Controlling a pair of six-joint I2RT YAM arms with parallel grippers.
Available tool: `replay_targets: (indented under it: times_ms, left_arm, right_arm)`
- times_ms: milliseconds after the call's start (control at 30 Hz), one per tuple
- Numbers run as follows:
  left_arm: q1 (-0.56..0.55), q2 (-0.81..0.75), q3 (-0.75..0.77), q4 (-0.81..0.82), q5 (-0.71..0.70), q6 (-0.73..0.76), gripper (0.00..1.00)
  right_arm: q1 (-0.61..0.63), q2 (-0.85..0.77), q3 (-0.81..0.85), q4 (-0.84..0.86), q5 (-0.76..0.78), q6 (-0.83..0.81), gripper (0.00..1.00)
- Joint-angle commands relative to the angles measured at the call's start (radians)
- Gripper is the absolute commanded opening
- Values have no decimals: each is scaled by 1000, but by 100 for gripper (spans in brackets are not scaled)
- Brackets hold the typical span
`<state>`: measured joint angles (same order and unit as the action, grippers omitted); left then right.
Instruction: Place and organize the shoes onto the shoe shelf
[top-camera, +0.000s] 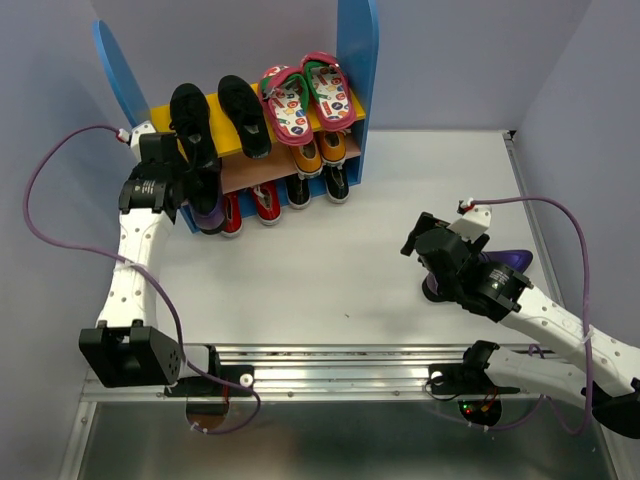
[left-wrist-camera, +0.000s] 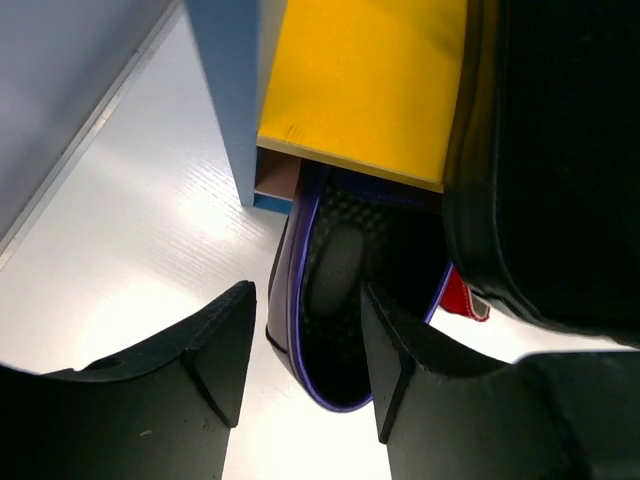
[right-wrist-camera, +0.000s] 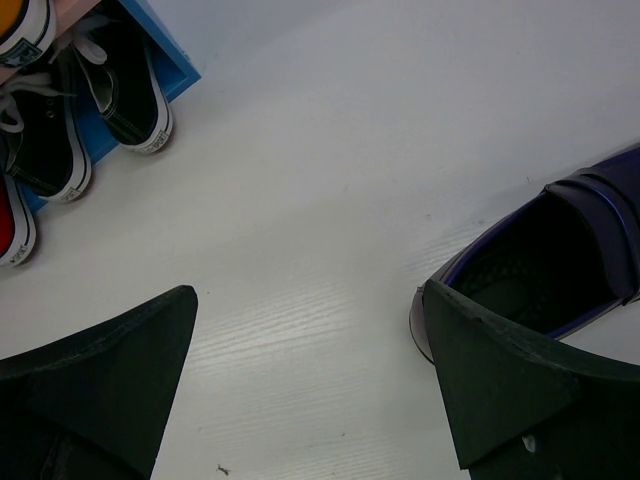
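The shoe shelf (top-camera: 358, 60) holds two black shoes (top-camera: 245, 115) and pink flip-flops (top-camera: 305, 95) on its yellow top board (left-wrist-camera: 370, 80). Orange shoes (top-camera: 320, 152) sit on the middle board, black-white sneakers (top-camera: 337, 183) and red shoes (top-camera: 265, 200) on the bottom board. My left gripper (top-camera: 182, 188) (left-wrist-camera: 305, 290) is open at the shelf's lower left. It straddles the heel wall of a dark purple loafer (left-wrist-camera: 335, 260) that is pushed under the top board. My right gripper (top-camera: 435, 272) (right-wrist-camera: 308, 290) is open wide, with its right finger (right-wrist-camera: 500, 380) at the heel of the second purple loafer (top-camera: 510, 262) (right-wrist-camera: 540, 270) on the table.
The blue side panel (left-wrist-camera: 230, 90) stands just left of the shelved loafer, and a red shoe (left-wrist-camera: 465, 300) lies to its right. A black shoe (left-wrist-camera: 570, 170) overhangs from the top board. The sneakers (right-wrist-camera: 130, 90) show far left in the right wrist view. Grey walls enclose the table.
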<state>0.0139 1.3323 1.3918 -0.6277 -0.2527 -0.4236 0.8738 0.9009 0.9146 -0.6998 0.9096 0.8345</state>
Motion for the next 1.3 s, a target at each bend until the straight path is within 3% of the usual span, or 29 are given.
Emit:
replay_targets:
  times_ms: [0,467,833,1067,1267]
  left_arm:
    - [8,-76,-11,-7,10,8,57]
    - [8,-196,-145,-13,90,-18,56]
    - [8,-157,-197,9,104,-84,56]
    - [8,-148,-212,17,101,-103,47]
    - [8,-134,-224,10,75,-99,47]
  right_arm:
    - [5,-2,15,0,26,14,100]
    - [5,27,17,10,18,15,100]
    - [5,30,18,13,14,12,100]
    - [5,26,20,14,18,9,100]
    - [5,38,27,14,15,9,100]
